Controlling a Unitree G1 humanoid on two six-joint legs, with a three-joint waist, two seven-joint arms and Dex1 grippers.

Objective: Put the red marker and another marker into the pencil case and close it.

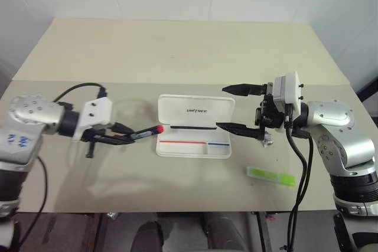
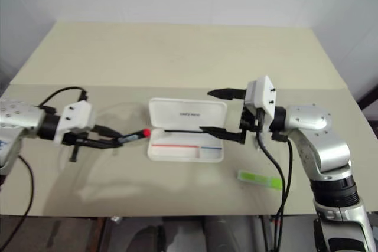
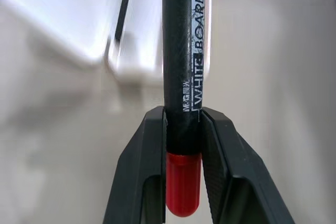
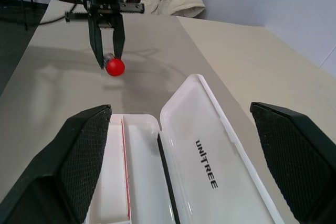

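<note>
Now the left pincer (image 1: 121, 138) is clamped on the red marker (image 1: 146, 133), holding it above the bench (image 1: 189, 51) just left of the open pencil case (image 1: 195, 127), red cap toward the case. Opposite, the right pincer (image 1: 236, 107) stands spread wide and empty over the case's right end. Farther right, the light-green highlighter (image 1: 270, 176) lies on the bench.

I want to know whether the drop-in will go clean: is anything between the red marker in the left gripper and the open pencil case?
Nothing visible does. The left gripper holds the red marker just beside the open pencil case, with bare table between. The right gripper, open, hovers at the case's far side, not in the path.
</note>
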